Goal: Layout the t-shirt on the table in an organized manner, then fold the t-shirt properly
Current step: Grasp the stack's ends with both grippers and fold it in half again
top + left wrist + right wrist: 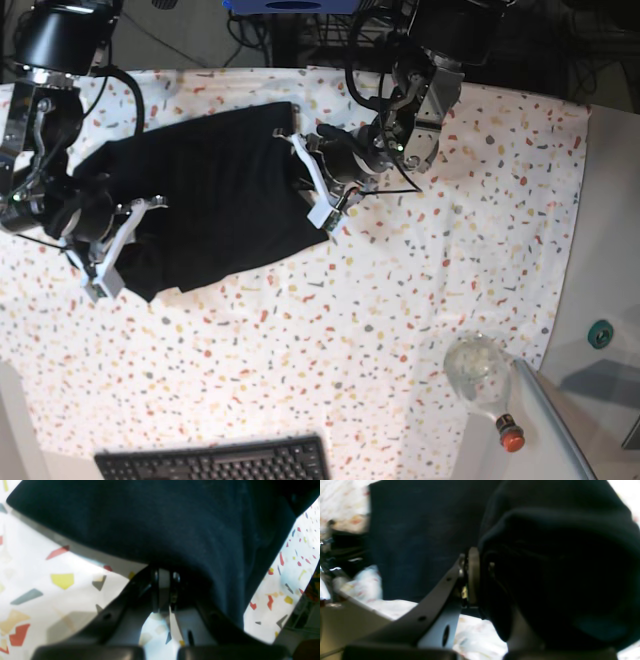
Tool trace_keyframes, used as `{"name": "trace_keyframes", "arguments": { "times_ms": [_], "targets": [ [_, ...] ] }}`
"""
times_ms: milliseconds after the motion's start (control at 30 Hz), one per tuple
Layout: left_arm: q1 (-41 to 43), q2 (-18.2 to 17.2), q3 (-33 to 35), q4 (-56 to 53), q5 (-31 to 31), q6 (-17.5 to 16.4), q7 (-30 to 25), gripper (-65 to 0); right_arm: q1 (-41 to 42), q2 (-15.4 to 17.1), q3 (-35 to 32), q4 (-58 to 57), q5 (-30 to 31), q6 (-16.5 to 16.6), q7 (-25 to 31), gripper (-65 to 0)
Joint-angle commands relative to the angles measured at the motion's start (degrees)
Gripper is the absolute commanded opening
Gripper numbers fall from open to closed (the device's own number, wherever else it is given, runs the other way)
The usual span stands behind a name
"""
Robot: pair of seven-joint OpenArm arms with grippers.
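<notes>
The black t-shirt (210, 190) lies spread on the speckled table (420, 300), at the back left in the base view. My left gripper (312, 182) is at the shirt's right edge. In the left wrist view the left gripper (163, 574) is shut on a fold of the shirt (175, 525), which is raised slightly and casts a shadow on the table. My right gripper (120, 240) is at the shirt's left edge. In the right wrist view the right gripper (476, 576) is shut on the shirt (557, 562), and the cloth drapes over one finger.
A black keyboard (215, 462) lies at the front edge. A clear bottle with a red cap (482, 378) lies at the front right. A plain grey surface (605, 250) with a small teal object (600, 333) borders the table's right side.
</notes>
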Motion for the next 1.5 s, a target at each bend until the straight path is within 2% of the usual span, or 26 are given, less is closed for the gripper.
{"name": "trace_keyframes", "arguments": {
  "times_ms": [0,200,267,500,567,700,733,900,1000,1200,1333,1467],
  "targets": [
    [-0.8,0.4,-0.2,-0.3,0.9,0.8,0.9,-65.0,0.7,-0.1,-1.3,2.1,1.1,-0.5,1.1,-65.0],
    [-2.2,0.1,-0.1,-0.8,0.9,0.8,0.9,-65.0,-1.2,-2.4,-8.7,4.4,1.1,-6.0,1.7,-65.0],
    [-2.2,0.0,-0.1,-0.8,0.9,0.8,0.9,-65.0,-1.2,-2.4,-10.5,3.7,1.1,-6.9,3.0,-65.0],
    [-2.1,-0.4,-0.2,-0.4,0.9,0.8,0.9,-65.0,-0.1,-2.0,-12.8,-3.9,1.0,-7.1,8.6,-65.0],
    [-2.1,-1.2,-0.2,-0.2,0.6,0.8,0.9,-65.0,0.1,-1.0,-12.9,-5.6,0.6,-7.1,10.3,-65.0],
    [-2.1,-2.8,-0.2,-0.2,0.5,0.8,0.9,-65.0,-0.5,-0.4,-13.9,-4.2,-4.7,-7.2,12.3,-65.0],
    [-2.2,-3.2,-0.2,-0.3,0.5,0.8,0.9,-65.0,-1.0,-0.7,-14.0,-3.4,-6.3,-7.2,12.2,-63.9],
    [-2.7,-3.3,-0.3,-0.3,0.8,0.8,0.9,-65.0,-2.5,-1.9,-17.8,-0.2,-7.7,-7.2,12.5,-40.1],
    [-2.8,-3.2,-0.3,-0.3,0.8,0.8,0.9,-65.0,-2.5,-2.0,-20.2,-0.1,-7.7,-7.3,12.6,-35.1],
    [-4.2,-3.3,-0.3,-0.4,0.8,0.8,0.9,-65.0,-2.3,-1.6,-27.7,0.4,-7.8,-15.8,13.6,-34.4],
    [-4.4,-4.6,-0.7,-0.3,0.7,0.8,0.9,-65.0,-2.3,-1.5,-32.2,0.3,-7.8,-18.1,14.1,-34.7],
    [-3.6,-6.6,-5.2,1.5,0.9,0.8,1.0,-65.0,-1.8,-1.5,-36.7,0.1,-7.9,-22.0,14.2,-35.0]
  ]
}}
